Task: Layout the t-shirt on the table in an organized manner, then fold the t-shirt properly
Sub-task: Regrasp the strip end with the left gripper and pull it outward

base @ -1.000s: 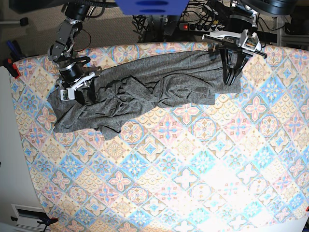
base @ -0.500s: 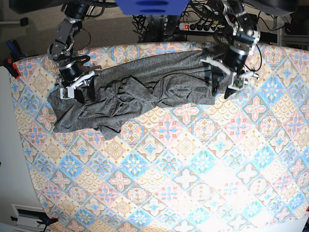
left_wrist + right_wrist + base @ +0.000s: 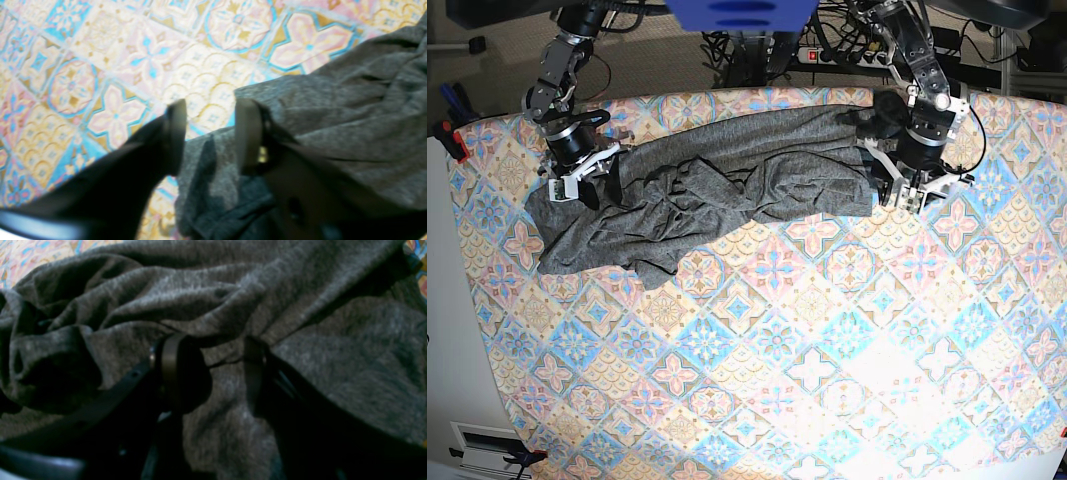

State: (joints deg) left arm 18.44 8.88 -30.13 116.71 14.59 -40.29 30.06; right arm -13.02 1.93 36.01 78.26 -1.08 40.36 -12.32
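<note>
The charcoal-grey t-shirt lies crumpled in a long band across the far part of the table. My left gripper hangs over the shirt's right end. In the left wrist view this gripper is open, with the t-shirt's edge and the patterned table below the gap and nothing pinched. My right gripper sits on the shirt's left end. In the right wrist view its fingers stand apart on the wrinkled t-shirt, open.
A power strip with cables lies beyond the table's far edge, beside a blue object. A red clamp grips the table's left edge. The near half of the table shows only the patterned cloth.
My left gripper has opened, swinging down and turning above the shirt's right end. The right gripper has shifted only slightly on the left end.
</note>
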